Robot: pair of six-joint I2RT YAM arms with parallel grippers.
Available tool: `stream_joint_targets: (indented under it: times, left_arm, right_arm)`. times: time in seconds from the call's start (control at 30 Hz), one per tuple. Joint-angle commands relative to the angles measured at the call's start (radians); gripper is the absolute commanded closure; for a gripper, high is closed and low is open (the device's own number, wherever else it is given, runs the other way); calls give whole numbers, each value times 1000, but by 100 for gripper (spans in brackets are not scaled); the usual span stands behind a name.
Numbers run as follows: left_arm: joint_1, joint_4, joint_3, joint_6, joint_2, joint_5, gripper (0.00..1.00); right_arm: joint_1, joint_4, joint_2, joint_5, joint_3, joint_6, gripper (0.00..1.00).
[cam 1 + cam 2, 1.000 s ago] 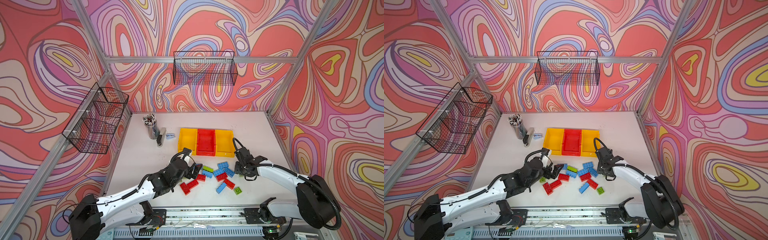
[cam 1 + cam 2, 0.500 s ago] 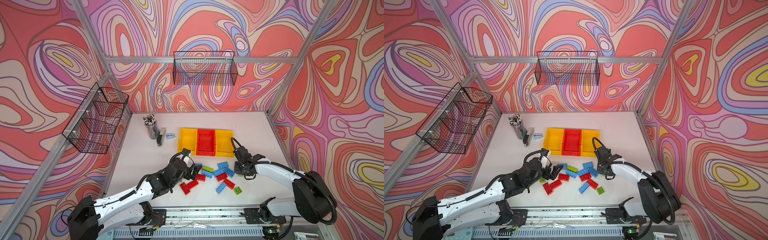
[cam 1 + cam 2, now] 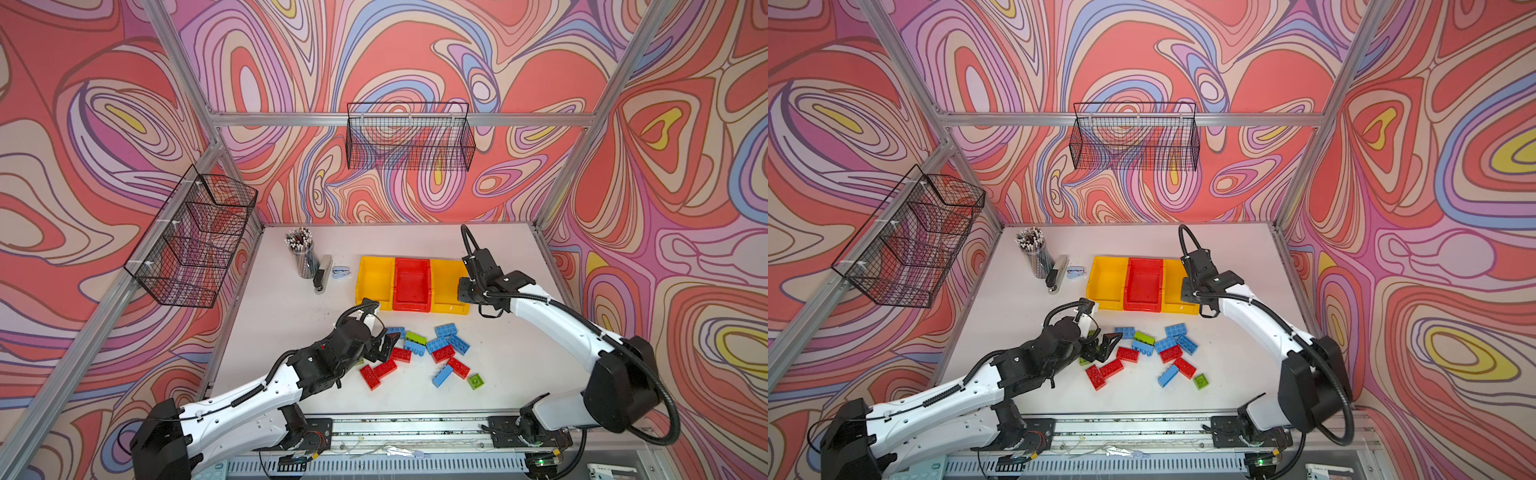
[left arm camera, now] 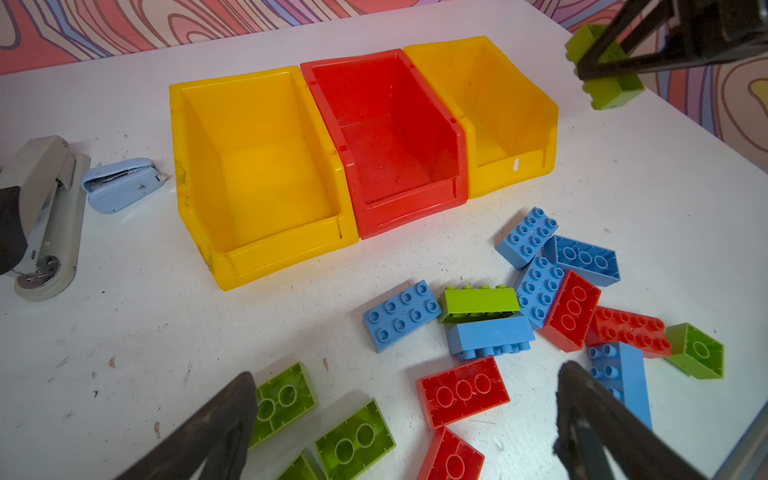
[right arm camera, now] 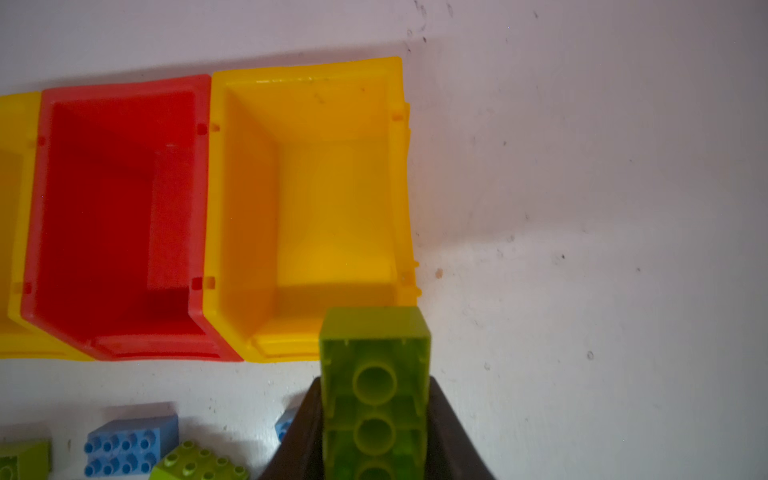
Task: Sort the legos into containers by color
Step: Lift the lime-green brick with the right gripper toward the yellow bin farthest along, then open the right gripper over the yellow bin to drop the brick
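By the right yellow bin (image 5: 307, 70), right claw (image 5: 374, 386) pinches 1 green lego (image 5: 374, 332); left claw (image 4: 407, 372) spread wide.

Standing here, I can read no writing, number or brand on the legos (image 4: 401, 316), the containers (image 4: 282, 253), the staplers (image 4: 45, 195) or the desk (image 4: 124, 332).

Shows containers (image 3: 1144, 260) in row, yellow-red-yellow, mid-table. Finds legos (image 3: 1167, 353), red, blue, green, scattered at 6 o'clock of row. Places left gripper (image 3: 1101, 347), jaws apart, at 9 o'clock edge of pile; right gripper (image 3: 1187, 293) above yellow bin (image 3: 1177, 309) at 3 o'clock end, tips hidden.
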Motion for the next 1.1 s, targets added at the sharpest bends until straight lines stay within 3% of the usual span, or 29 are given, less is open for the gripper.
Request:
stream_joint_targets:
  times: [0.0, 0.4, 0.53, 0.7, 0.87, 1.07]
  left_arm:
    - [-8, -73, 44, -16, -24, -30, 0]
    - [-6, -137, 33, -60, -82, -87, 0]
    - [-7, -140, 26, -64, -84, -97, 0]
    - [-6, -171, 41, -52, -91, -117, 0]
    - [-6, -185, 46, -50, -116, -114, 0]
    - [-7, -215, 33, -85, -172, -67, 0]
  right_arm:
    - [7, 40, 120, -20, 70, -57, 73]
    - [6, 118, 404, -75, 211, -91, 72]
    - [6, 126, 425, -90, 231, -93, 54]
    - [7, 109, 368, -85, 247, -99, 34]
    - [6, 63, 261, -71, 227, -98, 33]
    - [24, 35, 33, -74, 61, -52, 33]
